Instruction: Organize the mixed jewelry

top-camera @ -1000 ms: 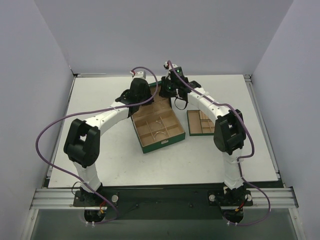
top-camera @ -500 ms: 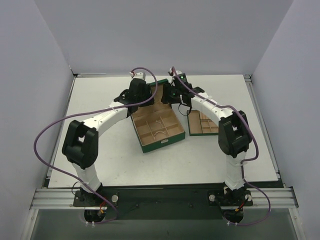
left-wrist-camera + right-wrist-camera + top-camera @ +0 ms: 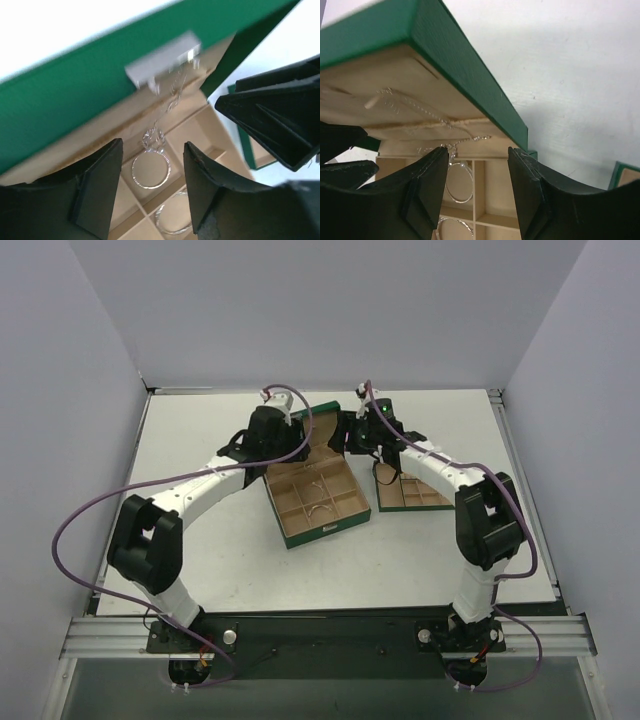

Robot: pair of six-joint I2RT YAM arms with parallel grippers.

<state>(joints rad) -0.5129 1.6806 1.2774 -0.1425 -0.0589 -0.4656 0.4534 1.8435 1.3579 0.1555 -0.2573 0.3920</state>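
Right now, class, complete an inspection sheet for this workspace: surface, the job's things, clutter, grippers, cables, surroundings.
Surface: white table, flat, no marks seen.
Job's things: fine chain hangs from the open lid into the green box; two silvery hoops lie in separate compartments.
Clutter: small green tray beside the box, on the right arm's side.
Grippers: left gripper and right gripper both open and empty, above the box's rear compartments.
Cables: purple cables loop along each arm, the left one over the box's open lid.
Surroundings: plain grey walls; metal rails along the table's edges.
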